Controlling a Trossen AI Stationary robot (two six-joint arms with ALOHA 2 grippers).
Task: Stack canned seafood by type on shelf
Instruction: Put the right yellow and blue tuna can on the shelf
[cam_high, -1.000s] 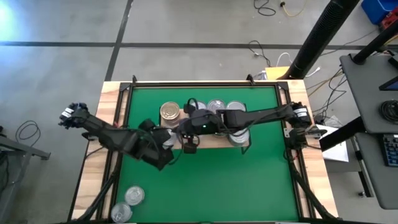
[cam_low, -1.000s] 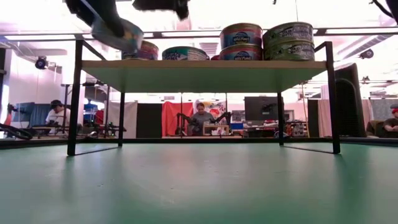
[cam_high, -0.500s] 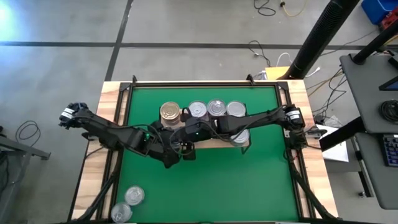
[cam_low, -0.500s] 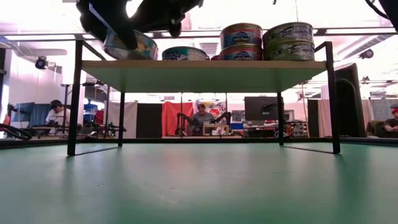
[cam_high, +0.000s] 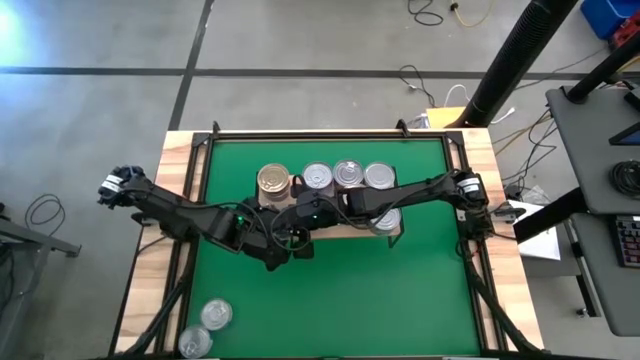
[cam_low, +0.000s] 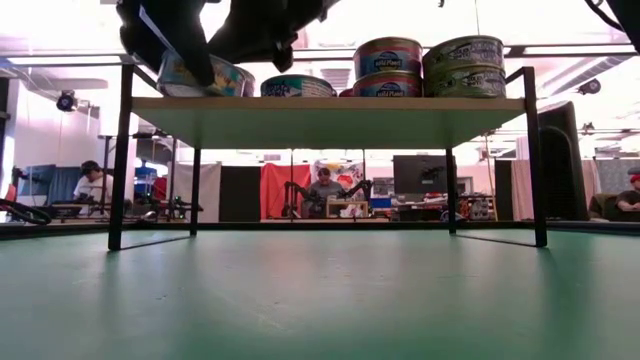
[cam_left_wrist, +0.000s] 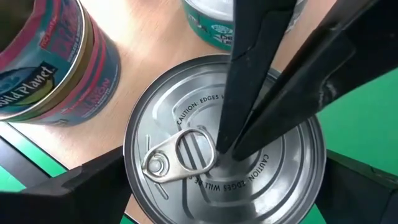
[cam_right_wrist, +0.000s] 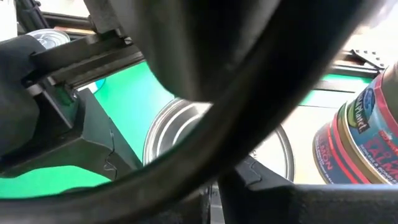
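At the shelf's (cam_high: 340, 228) 9 o'clock end I see the left gripper (cam_left_wrist: 205, 186) with fingers spread wide either side of a silver tin (cam_left_wrist: 224, 168) that sits on the wood. The right gripper (cam_left_wrist: 233, 146), fingers pressed together, has its tips on that tin's lid. More tins (cam_high: 348, 174) line the shelf's 12 o'clock edge.

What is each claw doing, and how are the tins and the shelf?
Left claw: open, around the silver tin.
Right claw: shut, tips on that tin's lid.
Silver tin: upright at the shelf's end, sealed, ring flat.
Shelf: standing, holding tins.
Two loose tins: off the shelf, at the table's corner.
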